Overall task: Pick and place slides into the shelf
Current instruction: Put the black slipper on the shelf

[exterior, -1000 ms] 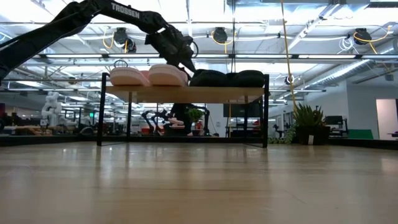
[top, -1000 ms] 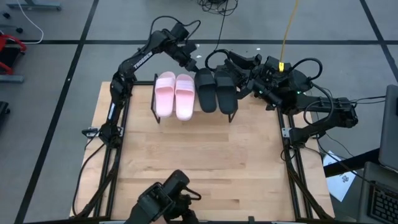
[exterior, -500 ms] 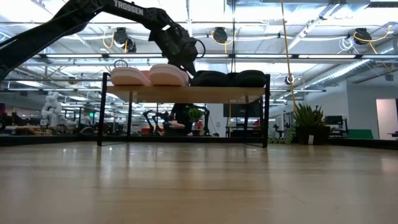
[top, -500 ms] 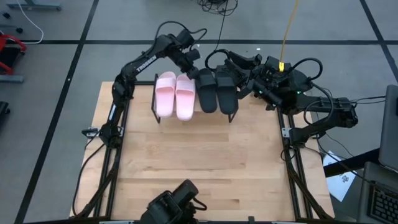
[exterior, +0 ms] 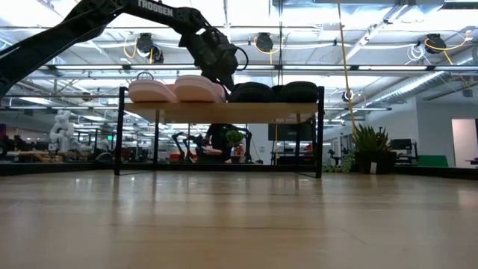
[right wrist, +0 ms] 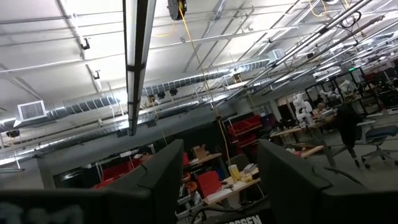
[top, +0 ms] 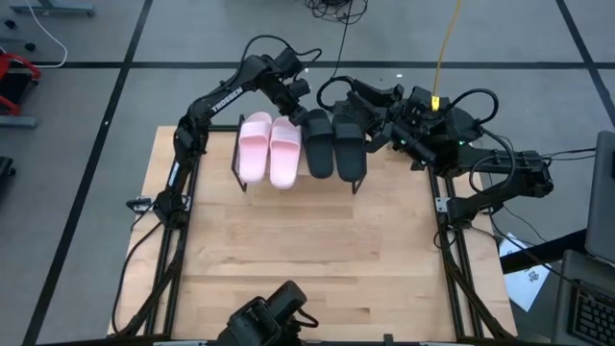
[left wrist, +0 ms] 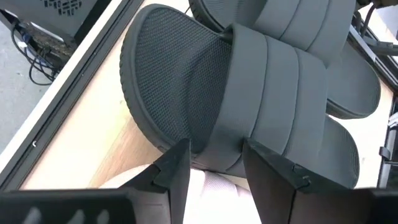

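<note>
The shelf (exterior: 224,112) stands at the table's far edge on thin black legs. Flat on its plank lie two pink slides (top: 270,149) on the left and two black slides (top: 333,144) on the right. My left gripper (left wrist: 214,168) reaches in from the far side and is open. Its fingers straddle the strap of the left black slide (left wrist: 249,93), right beside a pink slide (left wrist: 208,186). In the low view the left gripper (exterior: 222,71) hangs just above the slides. My right gripper (right wrist: 221,180) is open, folded back at the table's far right and pointing at the ceiling. My left gripper comes slanting down from the far side at the left black slide. Its open fingers (left wrist: 177,171) stand either side of the strap's end (left wrist: 217,152), where it meets the sole next to the pink slide. Whether the pads touch the strap I cannot tell. The slide lies flat on the shelf.
The wooden tabletop (top: 307,250) spreads wide in front of the shelf. The right arm (top: 423,130) is bunched beside the shelf's right end. A camera mount (top: 269,312) sits at the near edge, and cables run along the table's frame.
My left gripper has moved a little toward the table's near side, down onto the left black slide. The pink slides and the shelf's left end have shifted slightly toward the table's left.
</note>
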`<state>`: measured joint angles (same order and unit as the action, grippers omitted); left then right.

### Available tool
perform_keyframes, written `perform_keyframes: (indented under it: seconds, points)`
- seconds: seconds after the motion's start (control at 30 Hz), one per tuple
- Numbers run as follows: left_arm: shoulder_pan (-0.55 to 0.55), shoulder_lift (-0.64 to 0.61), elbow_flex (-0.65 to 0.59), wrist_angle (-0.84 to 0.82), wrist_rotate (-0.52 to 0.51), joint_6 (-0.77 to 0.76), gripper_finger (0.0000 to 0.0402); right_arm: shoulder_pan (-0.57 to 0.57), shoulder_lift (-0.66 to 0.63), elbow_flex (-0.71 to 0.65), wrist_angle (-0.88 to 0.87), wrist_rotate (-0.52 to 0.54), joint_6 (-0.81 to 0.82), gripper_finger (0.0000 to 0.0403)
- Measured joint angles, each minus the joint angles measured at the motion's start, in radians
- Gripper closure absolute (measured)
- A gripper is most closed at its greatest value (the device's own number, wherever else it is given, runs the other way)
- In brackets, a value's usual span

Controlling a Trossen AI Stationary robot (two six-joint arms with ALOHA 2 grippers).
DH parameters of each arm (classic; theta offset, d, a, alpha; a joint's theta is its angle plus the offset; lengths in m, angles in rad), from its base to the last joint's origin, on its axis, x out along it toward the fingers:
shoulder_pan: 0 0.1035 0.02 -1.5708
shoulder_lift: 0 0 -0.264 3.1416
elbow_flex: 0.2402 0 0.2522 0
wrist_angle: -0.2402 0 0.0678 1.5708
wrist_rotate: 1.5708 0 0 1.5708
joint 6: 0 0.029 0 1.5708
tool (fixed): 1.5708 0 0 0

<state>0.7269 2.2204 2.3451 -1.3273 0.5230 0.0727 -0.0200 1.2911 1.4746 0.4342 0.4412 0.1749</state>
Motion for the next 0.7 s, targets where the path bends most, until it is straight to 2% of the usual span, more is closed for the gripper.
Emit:
perform_keyframes:
  seconds: [0.37,0.6,0.7]
  points:
    - [0.009,-0.009,0.003,-0.007,0.006,-0.046,0.0275,0.0,0.0,0.0,-0.023,-0.001,0.0,0.0209]
    - [0.011,-0.115,0.002,-0.021,-0.015,-0.056,0.0273,0.0,0.0,0.0,-0.028,-0.001,0.0,0.0209]
    - [-0.021,-0.158,0.002,-0.058,-0.015,-0.077,0.0273,0.0,0.0,0.0,-0.028,-0.001,0.0,0.0209]
